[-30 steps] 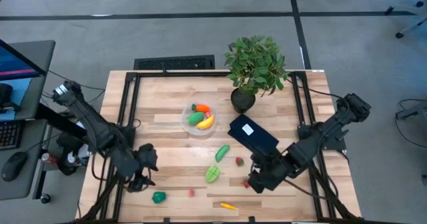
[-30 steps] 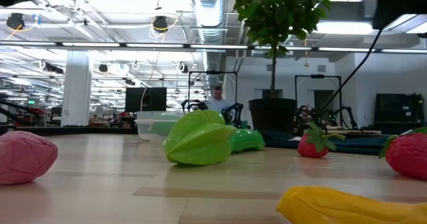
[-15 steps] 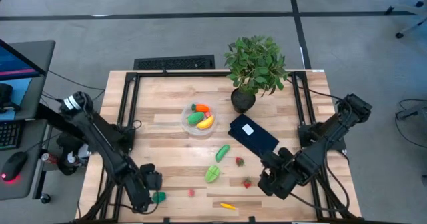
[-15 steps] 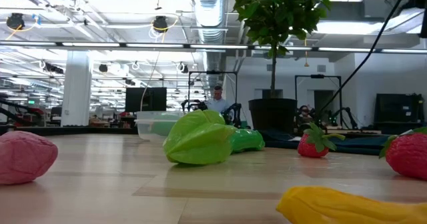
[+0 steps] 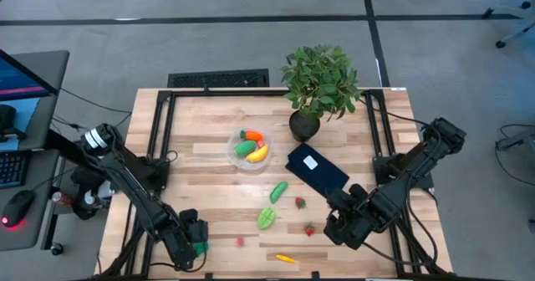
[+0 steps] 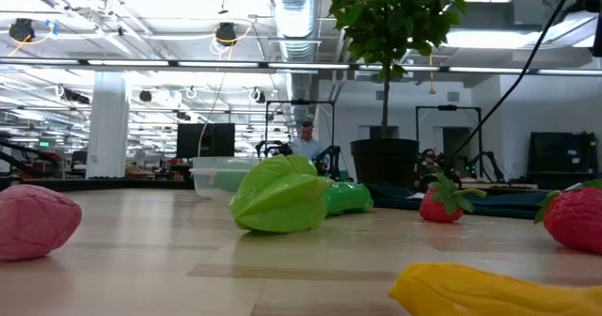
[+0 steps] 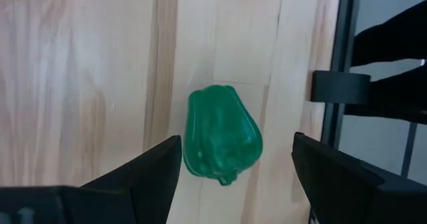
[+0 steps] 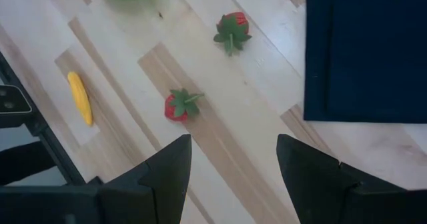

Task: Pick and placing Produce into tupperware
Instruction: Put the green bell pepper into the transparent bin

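left gripper [image 5: 197, 249] is down at the table's [image 5: 209, 197] front-left corner, fingers [image 7: 143, 174] spread wide, and the dark green bell pepper [image 7: 222, 143] sits on the wood right between them, not yet pinched. over on the other side the right gripper [image 5: 334, 227] hangs above the front-right part of the table, fingers [image 8: 163, 174] spread apart with nothing in them. just ahead of it lies a small red strawberry [image 8: 179, 106], a second strawberry [image 8: 231, 29] a bit farther out, and a little yellow pepper [image 8: 80, 99] off to one side near the table's edge. the dark blue flat rectangle [image 8: 363, 57] with its white label lies close beside this gripper. farther from both grippers, toward the table's middle, the clear round tupperware [image 5: 250, 148] already holds an orange carrot [image 5: 252, 135], a green piece and a yellow banana [image 5: 258, 154]. between the tupperware and the right gripper lie a green cucumber [image 5: 278, 191] and a light green starfruit [image 5: 266, 219]. a pink piece [image 5: 240, 241] sits just beyond the left gripper. the potted plant [image 5: 318, 84] stands at the back.
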{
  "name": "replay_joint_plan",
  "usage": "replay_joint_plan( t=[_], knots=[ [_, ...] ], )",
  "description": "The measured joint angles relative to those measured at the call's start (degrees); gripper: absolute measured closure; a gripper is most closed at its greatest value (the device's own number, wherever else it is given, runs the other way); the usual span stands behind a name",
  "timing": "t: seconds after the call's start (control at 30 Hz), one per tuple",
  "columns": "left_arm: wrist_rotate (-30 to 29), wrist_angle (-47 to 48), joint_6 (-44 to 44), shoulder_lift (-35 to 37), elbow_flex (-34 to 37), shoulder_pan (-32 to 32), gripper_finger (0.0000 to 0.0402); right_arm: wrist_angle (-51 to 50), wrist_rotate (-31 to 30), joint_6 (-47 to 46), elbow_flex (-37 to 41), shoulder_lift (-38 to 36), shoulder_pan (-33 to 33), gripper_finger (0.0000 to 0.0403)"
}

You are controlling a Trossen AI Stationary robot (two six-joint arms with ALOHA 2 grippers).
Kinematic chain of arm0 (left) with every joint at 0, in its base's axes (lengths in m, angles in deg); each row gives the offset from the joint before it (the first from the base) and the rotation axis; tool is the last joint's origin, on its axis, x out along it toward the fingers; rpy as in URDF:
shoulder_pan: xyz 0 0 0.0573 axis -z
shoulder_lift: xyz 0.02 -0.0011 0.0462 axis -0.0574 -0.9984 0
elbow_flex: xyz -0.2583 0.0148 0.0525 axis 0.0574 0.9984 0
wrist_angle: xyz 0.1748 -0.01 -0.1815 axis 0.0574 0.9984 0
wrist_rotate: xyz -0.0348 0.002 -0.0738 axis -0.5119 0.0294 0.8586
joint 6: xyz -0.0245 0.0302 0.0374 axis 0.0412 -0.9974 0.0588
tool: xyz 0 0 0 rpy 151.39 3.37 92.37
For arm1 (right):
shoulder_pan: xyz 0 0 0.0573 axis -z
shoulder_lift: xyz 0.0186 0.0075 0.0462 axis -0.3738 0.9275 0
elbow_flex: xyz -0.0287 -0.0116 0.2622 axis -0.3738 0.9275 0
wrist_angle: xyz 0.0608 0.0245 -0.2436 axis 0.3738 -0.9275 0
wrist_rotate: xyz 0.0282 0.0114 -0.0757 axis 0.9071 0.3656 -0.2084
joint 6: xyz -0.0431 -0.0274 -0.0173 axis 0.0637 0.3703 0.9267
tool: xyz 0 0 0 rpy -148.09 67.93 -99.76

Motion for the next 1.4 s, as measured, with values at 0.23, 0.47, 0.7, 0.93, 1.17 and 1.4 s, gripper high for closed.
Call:
replay_joint_plan(
  t=[0.23,0.47,0.7,0.93,1.17,1.4],
  knots=[
    [0.08,-0.24,0.01,-2.35,0.0,0.11,0.0129,-0.04,-0.12,-0.26,0.0,0.0,-0.7,0.0189],
    [-1.36,-1.08,-0.12,-3.62,-0.02,0.27,0.0129,-0.24,-0.15,-0.4,0.0,0.0,-0.7,0.0189],
    [-3.11,-0.99,-0.39,-3.62,0.17,0.24,0.0129,-0.38,-0.28,-0.43,0.0,0.02,-0.7,0.0189],
    [-3.2,-0.92,-1.05,-3.62,0.26,0.33,0.0129,-0.47,-1.45,-0.45,0.0,0.02,-0.7,0.0189],
    [-3.24,-0.35,-2.21,-3.62,0.26,0.44,0.0129,-0.72,-2.55,-0.45,0.02,0.02,-0.7,0.0189],
    [-3.24,0.06,-2.26,-3.62,0.28,0.48,0.0129,-0.72,-3.22,-0.41,0.02,0.02,-0.7,0.0189]
  ],
)
